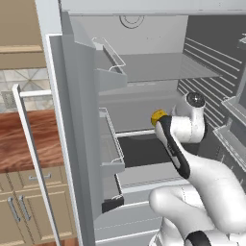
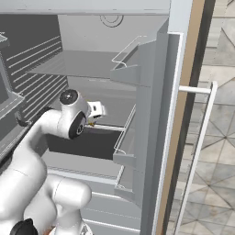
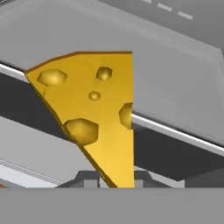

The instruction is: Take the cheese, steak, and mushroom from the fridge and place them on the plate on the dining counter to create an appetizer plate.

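The arm reaches into the open fridge (image 1: 144, 62), and the cheese (image 3: 94, 113) sits right at the jaws: in the hand view the yellow wedge rises straight out from between the two dark tips, its narrow point down in the gap and its broad end away from the hand, so its long axis runs along the line of the gripper (image 3: 117, 179). The jaws stand narrow and appear to be closed on the point of the wedge; the tips themselves are mostly hidden at the bottom edge, so contact on both sides is a judgement rather than something plainly seen. In the left base view the cheese shows as a small yellow lump at the end of the hand, at the height of the middle shelf (image 1: 144, 108) and just above its front edge; whether it rests on the shelf or hangs free of it cannot be told. The coming move would turn on that alignment: with the wedge pointing out along the hand, a straight pull back toward the door opening should bring it clear, provided the thin point does not slip out of the pinch. Counted here: one piece of cheese, one arm with one gripper, one fridge with its two doors swung open on the left and right. The shelves in sight are otherwise bare grey.
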